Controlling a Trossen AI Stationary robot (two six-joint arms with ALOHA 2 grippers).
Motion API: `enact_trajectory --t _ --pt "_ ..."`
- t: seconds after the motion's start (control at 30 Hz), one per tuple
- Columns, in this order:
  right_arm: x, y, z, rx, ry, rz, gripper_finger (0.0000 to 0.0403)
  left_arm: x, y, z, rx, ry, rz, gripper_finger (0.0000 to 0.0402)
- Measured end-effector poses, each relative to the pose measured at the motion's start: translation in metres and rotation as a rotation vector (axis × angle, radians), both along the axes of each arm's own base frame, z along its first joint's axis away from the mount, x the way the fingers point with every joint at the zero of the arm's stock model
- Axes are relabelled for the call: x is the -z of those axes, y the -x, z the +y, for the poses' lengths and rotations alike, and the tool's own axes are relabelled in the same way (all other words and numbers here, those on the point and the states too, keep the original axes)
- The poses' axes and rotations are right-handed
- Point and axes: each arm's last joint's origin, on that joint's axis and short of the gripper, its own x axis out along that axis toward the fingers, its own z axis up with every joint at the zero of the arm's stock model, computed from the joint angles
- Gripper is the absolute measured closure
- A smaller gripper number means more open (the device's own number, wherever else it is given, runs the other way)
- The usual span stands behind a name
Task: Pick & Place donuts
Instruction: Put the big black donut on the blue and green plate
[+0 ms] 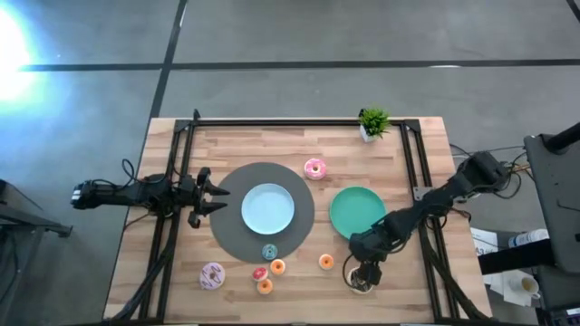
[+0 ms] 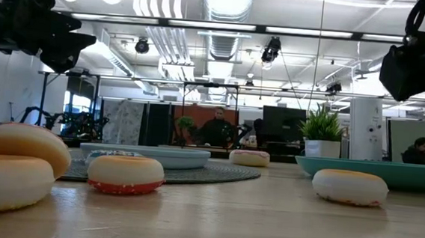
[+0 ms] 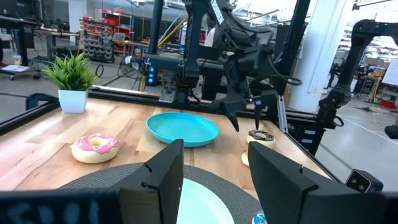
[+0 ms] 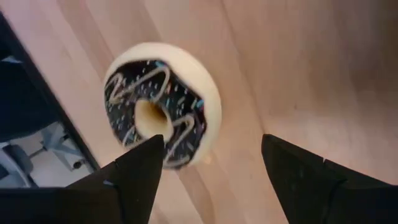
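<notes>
The chocolate brown donut (image 1: 361,284) lies flat on the wood near the table's near right corner. My right gripper (image 1: 361,270) hangs open just above it, pointing down, its fingers (image 4: 140,177) standing apart over the donut (image 4: 163,112) without touching it. The left wrist view shows the same gap between that gripper (image 3: 249,118) and the donut (image 3: 260,135). My left gripper (image 1: 207,196) waits open at the left rim of the grey mat (image 1: 227,231). The bright pink donut (image 1: 314,168), the pale pink sprinkled donut (image 1: 212,275) and several minis (image 1: 269,269) lie on the table.
A light-blue plate (image 1: 268,208) sits on the grey mat and a green plate (image 1: 356,210) lies to its right, close to my right arm. A potted plant (image 1: 372,122) stands at the far edge. Black rails (image 1: 412,163) run along both sides.
</notes>
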Motion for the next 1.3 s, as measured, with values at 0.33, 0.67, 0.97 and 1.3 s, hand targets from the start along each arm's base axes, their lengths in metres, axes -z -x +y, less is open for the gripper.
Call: enact_trajectory --t 0.33,0.67,0.97,1.3 --pt "0.003 -0.016 0.011 0.008 0.078 -0.016 0.0158 0.0 0.0 0.0 0.0 0.0 0.0 0.0248" --pt "-0.012 -0.01 0.022 -0.043 0.179 0.035 0.0146 0.0 0.0 0.0 0.0 0.0 0.0 0.0248" --pt "-0.003 -0.003 0.027 -0.034 0.206 0.021 0.0131 0.0 0.0 0.0 0.0 0.0 -0.001 0.0248" --pt "0.009 -0.003 0.025 -0.088 0.244 -0.11 0.0161 0.0 0.0 0.0 0.0 0.0 -0.001 0.0248"
